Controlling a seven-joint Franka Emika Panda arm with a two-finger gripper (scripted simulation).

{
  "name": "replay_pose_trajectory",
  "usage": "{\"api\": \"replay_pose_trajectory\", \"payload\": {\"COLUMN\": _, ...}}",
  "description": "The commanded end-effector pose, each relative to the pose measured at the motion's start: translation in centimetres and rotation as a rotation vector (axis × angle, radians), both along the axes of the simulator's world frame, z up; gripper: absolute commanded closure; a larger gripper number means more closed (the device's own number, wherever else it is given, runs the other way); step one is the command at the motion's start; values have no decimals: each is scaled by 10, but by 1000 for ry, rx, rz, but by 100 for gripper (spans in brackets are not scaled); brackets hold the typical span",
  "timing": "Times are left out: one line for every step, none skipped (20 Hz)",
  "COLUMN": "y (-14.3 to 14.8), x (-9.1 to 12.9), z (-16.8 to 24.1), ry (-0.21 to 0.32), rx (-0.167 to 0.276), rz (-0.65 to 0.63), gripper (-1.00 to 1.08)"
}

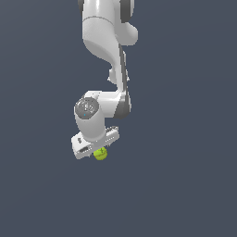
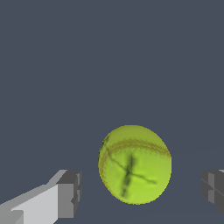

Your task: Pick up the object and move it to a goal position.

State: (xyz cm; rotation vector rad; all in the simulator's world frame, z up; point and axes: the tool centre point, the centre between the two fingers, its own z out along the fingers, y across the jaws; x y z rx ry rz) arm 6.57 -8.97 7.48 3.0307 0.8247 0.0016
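Observation:
The object is a small yellow-green ball (image 2: 134,164) with dark seam lines. In the wrist view it lies between my two grey fingertips (image 2: 70,194), with a gap on each side, so neither pad touches it. My gripper (image 2: 142,192) is open around it. In the exterior view the ball (image 1: 101,154) peeks out just below the white hand of my gripper (image 1: 97,149), which covers its upper part. The fingers themselves are hidden there behind the hand.
A plain dark grey-blue surface (image 1: 185,185) fills both views. The white arm (image 1: 104,37) reaches down from the upper middle of the exterior view. No goal marker shows.

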Motion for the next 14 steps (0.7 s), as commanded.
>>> {"api": "replay_pose_trajectory", "payload": {"y": 0, "x": -1, "z": -14, "ry": 1, "rx": 0, "rz": 1, "gripper": -92}}
{"api": "replay_pose_trajectory", "payload": {"y": 0, "x": -1, "z": -20, "ry": 1, "rx": 0, "rz": 1, "gripper": -92}}
{"api": "replay_pose_trajectory", "payload": {"y": 0, "x": -1, "z": -24, "ry": 1, "rx": 0, "rz": 2, "gripper": -92}}
{"api": "replay_pose_trajectory", "payload": {"y": 0, "x": -1, "z": -28, "ry": 1, "rx": 0, "rz": 2, "gripper": -92}}
{"api": "replay_pose_trajectory", "payload": {"y": 0, "x": -1, "z": -31, "ry": 1, "rx": 0, "rz": 3, "gripper": -92}}
{"api": "replay_pose_trajectory", "payload": {"y": 0, "x": -1, "z": -33, "ry": 1, "rx": 0, "rz": 3, "gripper": -92}}
{"api": "replay_pose_trajectory", "payload": {"y": 0, "x": -1, "z": -34, "ry": 1, "rx": 0, "rz": 3, "gripper": -92}}
{"api": "replay_pose_trajectory", "payload": {"y": 0, "x": 0, "z": -34, "ry": 1, "rx": 0, "rz": 3, "gripper": -92}}
{"api": "replay_pose_trajectory", "payload": {"y": 0, "x": 0, "z": -34, "ry": 1, "rx": 0, "rz": 3, "gripper": -92}}
{"api": "replay_pose_trajectory", "payload": {"y": 0, "x": 0, "z": -33, "ry": 1, "rx": 0, "rz": 3, "gripper": -92}}
{"api": "replay_pose_trajectory", "payload": {"y": 0, "x": 0, "z": -33, "ry": 1, "rx": 0, "rz": 3, "gripper": 108}}
{"api": "replay_pose_trajectory", "payload": {"y": 0, "x": 0, "z": -33, "ry": 1, "rx": 0, "rz": 3, "gripper": 108}}
{"api": "replay_pose_trajectory", "payload": {"y": 0, "x": 0, "z": -33, "ry": 1, "rx": 0, "rz": 3, "gripper": 108}}
{"api": "replay_pose_trajectory", "payload": {"y": 0, "x": 0, "z": -33, "ry": 1, "rx": 0, "rz": 3, "gripper": 108}}
